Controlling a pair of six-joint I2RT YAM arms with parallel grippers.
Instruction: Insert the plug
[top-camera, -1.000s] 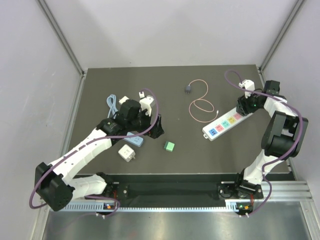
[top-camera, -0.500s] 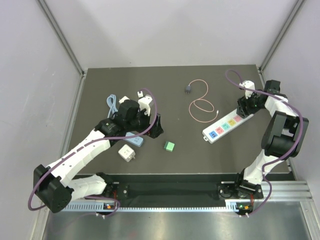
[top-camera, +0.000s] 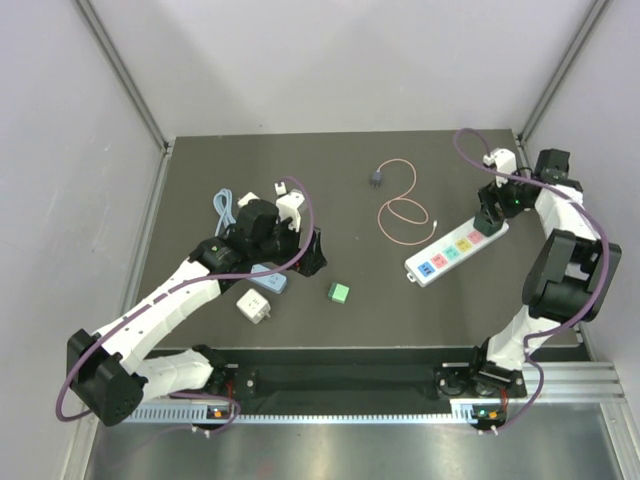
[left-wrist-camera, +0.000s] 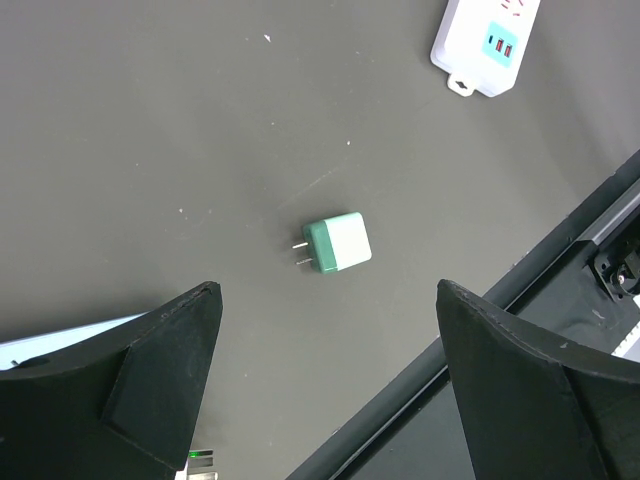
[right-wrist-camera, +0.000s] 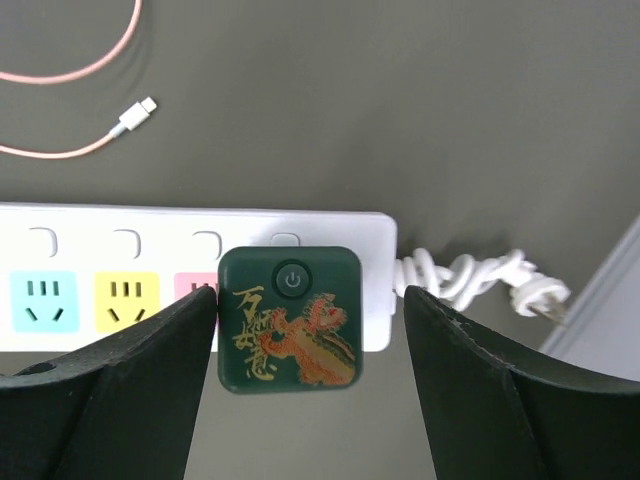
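The plug (top-camera: 376, 178) is a small dark grey head lying at the far middle of the table. Its pink cable (top-camera: 403, 212) loops toward the white power strip (top-camera: 455, 248) and ends in a white tip (top-camera: 437, 224). The cable (right-wrist-camera: 60, 75) and tip (right-wrist-camera: 135, 115) also show in the right wrist view. My right gripper (top-camera: 490, 216) is open over the strip's far end. Its jaws stand either side of a dark green dragon-printed square adapter (right-wrist-camera: 290, 318) sitting on the strip (right-wrist-camera: 120, 235). My left gripper (top-camera: 314, 254) is open and empty, far from the plug.
A green-and-white adapter (left-wrist-camera: 337, 245) lies ahead of my left gripper (left-wrist-camera: 330, 385). A white cube adapter (top-camera: 253, 306), a light-blue block (top-camera: 268, 278) and a light-blue cable (top-camera: 225, 208) lie by the left arm. The strip's twisted white cord (right-wrist-camera: 470, 275) trails right.
My right wrist has shifted slightly toward the far edge and lifted a little over the strip's end. The left arm has not moved.
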